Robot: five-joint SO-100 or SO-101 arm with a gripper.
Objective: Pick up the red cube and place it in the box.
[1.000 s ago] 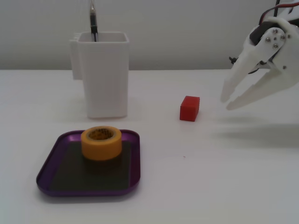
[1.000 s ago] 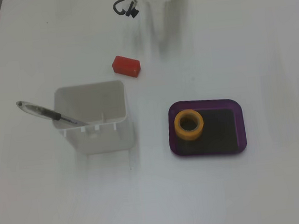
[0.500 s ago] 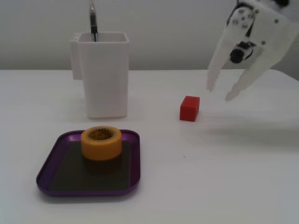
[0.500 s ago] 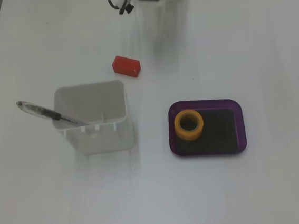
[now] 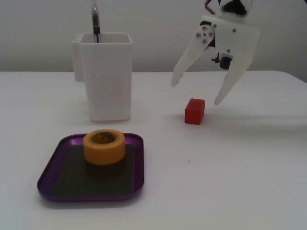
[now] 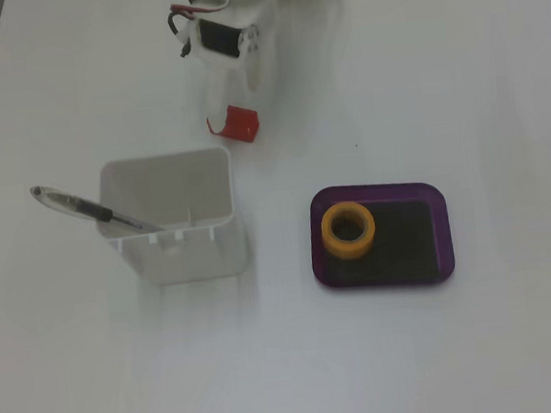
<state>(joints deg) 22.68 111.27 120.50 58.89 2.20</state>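
Observation:
The red cube (image 5: 194,111) sits on the white table, right of the tall white container. My white gripper (image 5: 195,92) hangs just above it, open, with one finger on each side and nothing held. In the top-down fixed view the gripper (image 6: 234,101) partly covers the cube (image 6: 241,126). The box (image 5: 137,168) is a shallow purple-rimmed tray with a dark bottom at the front left, well apart from the cube. It also shows in the top-down fixed view (image 6: 413,244).
A yellow tape roll (image 5: 104,146) lies inside the tray, at its far end; it also shows from above (image 6: 348,230). A tall white container (image 5: 106,76) with a pen (image 5: 96,24) in it stands between the tray and the table's back; from above (image 6: 169,217) it lies left of the tray.

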